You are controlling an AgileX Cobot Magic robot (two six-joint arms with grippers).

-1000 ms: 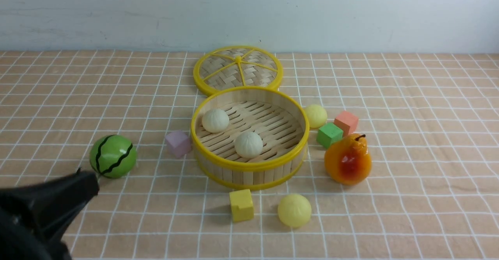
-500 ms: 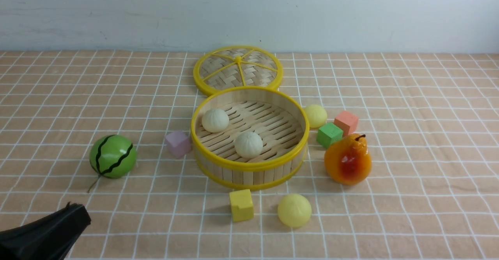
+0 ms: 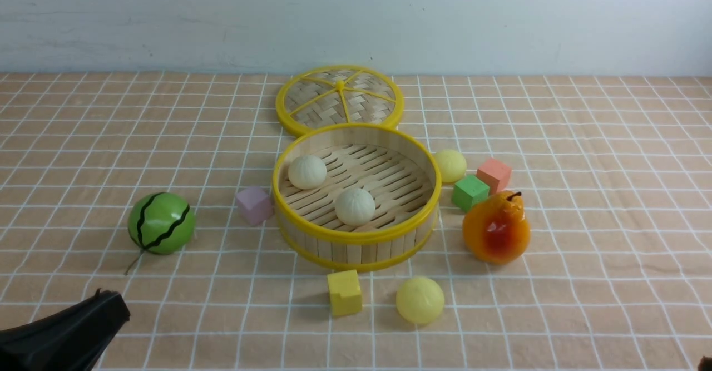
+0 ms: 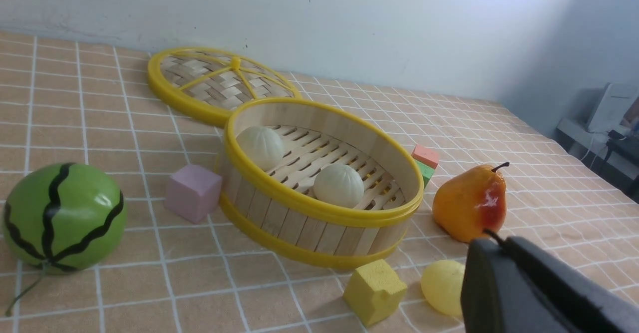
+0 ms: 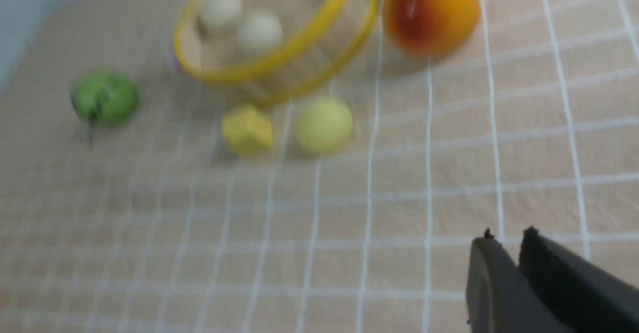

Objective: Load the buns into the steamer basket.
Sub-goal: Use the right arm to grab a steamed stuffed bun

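As the closed left pincer (image 3: pixel 110 307) is backing to seven o'clock, the closing right pincer (image 5: pixel 506 238) is approaching the near yellow bun (image 3: pixel 420 300)

The near yellow bun (image 3: pixel 420 300) has bare surface (image 3: pixel 584 304) in front and to its right; a yellow cube (image 3: pixel 344 292) stands just left of it. The far yellow bun (image 3: pixel 450 164) is hemmed between the basket (image 3: pixel 356 236) wall and a green cube (image 3: pixel 470 192), with a pear (image 3: pixel 495 227) near. The basket is open from above.
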